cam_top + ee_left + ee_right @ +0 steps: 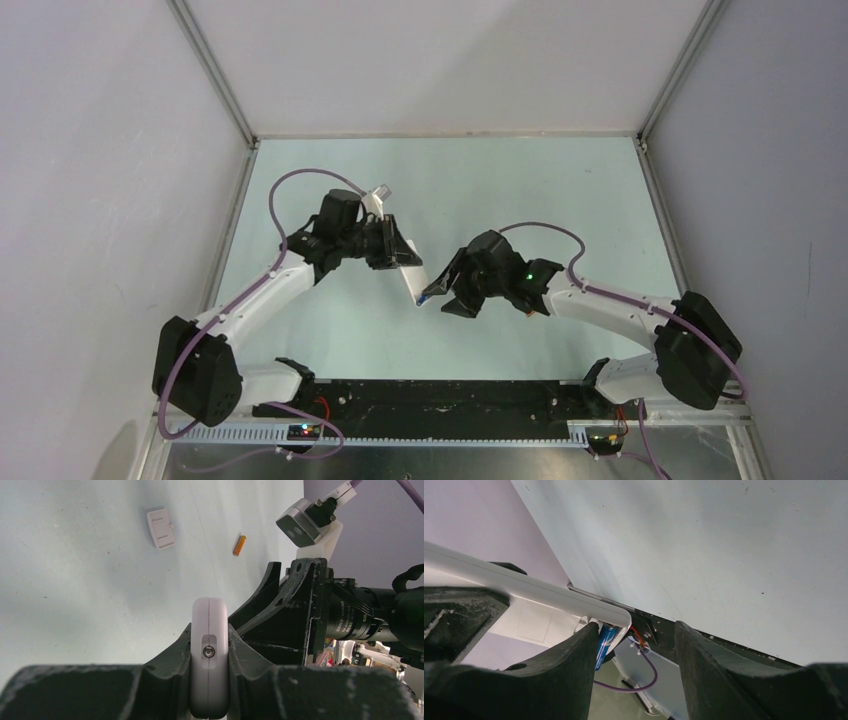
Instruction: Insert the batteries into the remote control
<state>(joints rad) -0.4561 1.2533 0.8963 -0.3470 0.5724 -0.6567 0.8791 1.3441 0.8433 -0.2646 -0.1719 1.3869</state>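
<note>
Our left gripper [400,252] clamps the remote [209,630] above mid-table. Our right gripper [636,630] stands unclenched at its near end, the blue battery [604,642] just beside one finger; whether it is seated we cannot tell. The orange battery [239,545] lies on the table [75,580], not yet loaded.

Both arms reach inward over the pale desk [520,180] and meet near its middle. The left arm [262,295] comes in from the left, and the left jaws are clamped on the remote control [413,282]. The remote is a white bar held on a slant, its free end pointing toward the near edge. The right arm [620,310] comes in from the right, with the right jaws just beside that free end. A speck of blue at the remote's tip is probably the blue battery [428,296]. How the right jaws stand is unclear from above. A purple cable [300,178] loops over the left arm.
</note>
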